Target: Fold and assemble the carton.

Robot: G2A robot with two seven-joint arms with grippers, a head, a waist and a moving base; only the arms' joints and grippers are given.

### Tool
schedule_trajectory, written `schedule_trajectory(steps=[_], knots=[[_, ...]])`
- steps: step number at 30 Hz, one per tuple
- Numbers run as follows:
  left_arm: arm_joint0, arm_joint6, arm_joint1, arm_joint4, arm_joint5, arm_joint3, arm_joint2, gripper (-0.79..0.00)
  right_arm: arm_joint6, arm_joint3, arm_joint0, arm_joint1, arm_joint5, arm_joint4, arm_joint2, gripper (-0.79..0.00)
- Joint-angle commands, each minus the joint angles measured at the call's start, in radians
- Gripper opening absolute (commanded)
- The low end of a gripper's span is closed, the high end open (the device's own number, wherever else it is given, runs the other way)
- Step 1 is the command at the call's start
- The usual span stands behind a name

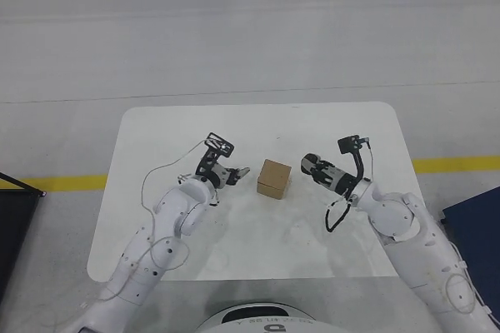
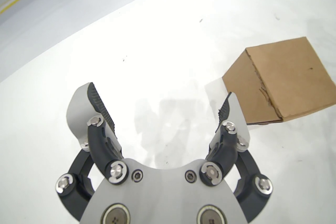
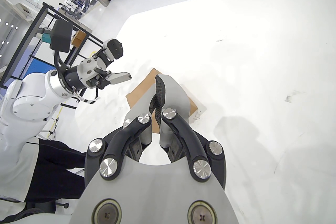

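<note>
A small brown carton [image 1: 274, 177] stands closed as a cube in the middle of the white table [image 1: 192, 133]. My left gripper [image 1: 237, 174] hovers just left of it, a short gap away, open and holding nothing. In the left wrist view the carton [image 2: 286, 78] lies beyond one fingertip of the left gripper [image 2: 160, 93], with a thin tab showing at its base. My right gripper [image 1: 308, 164] sits just right of the carton, shut with nothing in it. In the right wrist view the right gripper [image 3: 158, 80] hides part of the carton [image 3: 139, 95], and the left gripper [image 3: 122, 63] shows beyond it.
A black metal rack [image 1: 0, 196] stands off the table's left side. A blue panel [image 1: 492, 212] stands off its right side. A yellow floor line [image 1: 67, 181] shows to the left and right of the table. White tabletop surrounds the carton on all sides.
</note>
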Motion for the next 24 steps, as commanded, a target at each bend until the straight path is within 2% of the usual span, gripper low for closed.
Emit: schedule_trajectory(steps=[1,3,7,10,13,15,20,24], knots=[[-0.015,-0.011,-0.005,0.017,-0.026,0.003,0.038,0.0,-0.005,-0.004,-0.01,0.002,-0.002,0.0,0.013,-0.785],[-0.03,-0.027,-0.011,0.022,-0.05,0.008,0.066,0.0,-0.01,-0.008,-0.025,0.004,-0.005,0.004,0.031,-0.785],[-0.07,-0.094,-0.018,0.025,-0.171,0.008,0.124,0.0,-0.02,-0.014,-0.058,0.008,-0.011,0.015,0.069,-0.785],[-0.076,-0.082,-0.013,-0.066,-0.298,-0.006,0.108,0.0,-0.028,-0.018,-0.084,0.011,-0.019,0.023,0.102,-0.785],[-0.075,-0.058,-0.001,-0.148,-0.418,-0.001,0.059,0.0,-0.025,-0.021,-0.111,0.015,-0.031,0.033,0.138,-0.785],[-0.069,-0.046,0.005,-0.18,-0.416,0.011,0.02,0.0,-0.007,-0.021,-0.126,0.018,-0.054,0.058,0.158,-0.785],[-0.056,-0.059,0.014,-0.169,-0.321,0.001,-0.043,0.0,0.08,-0.024,-0.151,0.03,-0.161,0.075,0.202,-0.785],[-0.076,-0.08,0.012,-0.145,-0.249,0.001,-0.05,0.0,0.148,-0.05,-0.163,0.036,-0.214,0.025,0.193,-0.785]])
